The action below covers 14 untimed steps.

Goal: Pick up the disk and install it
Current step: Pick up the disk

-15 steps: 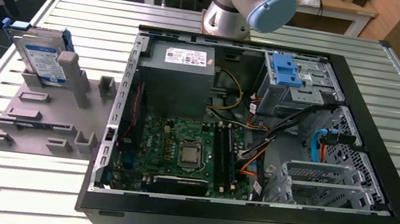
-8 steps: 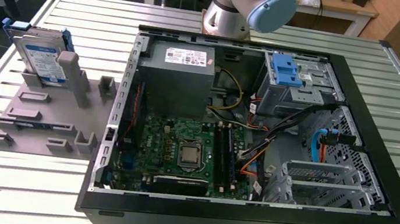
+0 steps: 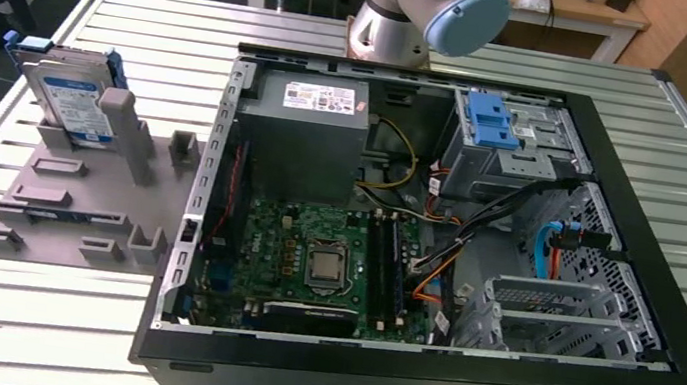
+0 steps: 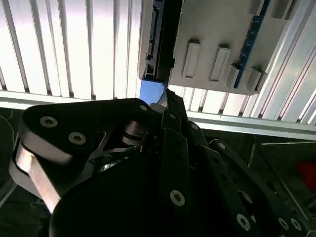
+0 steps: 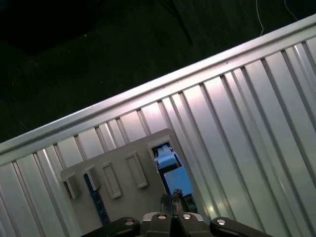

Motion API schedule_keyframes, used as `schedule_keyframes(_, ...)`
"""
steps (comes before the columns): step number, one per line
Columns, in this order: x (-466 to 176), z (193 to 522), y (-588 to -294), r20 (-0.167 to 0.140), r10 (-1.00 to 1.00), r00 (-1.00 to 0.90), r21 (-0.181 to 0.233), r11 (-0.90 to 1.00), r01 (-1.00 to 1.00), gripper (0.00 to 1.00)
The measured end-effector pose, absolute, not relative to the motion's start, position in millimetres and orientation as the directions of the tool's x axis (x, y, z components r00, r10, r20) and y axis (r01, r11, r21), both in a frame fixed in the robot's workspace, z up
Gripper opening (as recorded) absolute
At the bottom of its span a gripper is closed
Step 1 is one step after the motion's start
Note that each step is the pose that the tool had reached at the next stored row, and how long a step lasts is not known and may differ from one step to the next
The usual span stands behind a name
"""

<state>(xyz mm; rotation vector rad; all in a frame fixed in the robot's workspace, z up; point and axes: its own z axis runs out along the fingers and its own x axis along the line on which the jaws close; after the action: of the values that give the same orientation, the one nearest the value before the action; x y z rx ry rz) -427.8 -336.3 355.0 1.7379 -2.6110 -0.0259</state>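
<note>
One disk (image 3: 71, 99) stands upright in the grey holder (image 3: 72, 205); jaws pinched together, empty.

Hand (image 4: 166, 102): black linkage in the foreground, its tip overlapping the blue bracket (image 4: 150, 92) at the near end of the disk (image 4: 150, 38); can't tell if they touch. Disk is seen edge-on, right beside the grey fixture plate (image 4: 212, 24), which has raised rectangular tabs (image 4: 190, 59) and a blue strip (image 4: 249, 39) running along its other side. Everything sits on the ribbed metal bench (image 4: 59, 44). Blurred red patch (image 4: 306, 173) sits off past the hand's links.
</note>
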Motion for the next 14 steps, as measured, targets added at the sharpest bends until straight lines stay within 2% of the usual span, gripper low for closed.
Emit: schedule_keyframes(14, -427.8, 350.5, -336.3, -0.005, -0.990, -0.141, 0.017, 0.141, -0.990, 0.11)
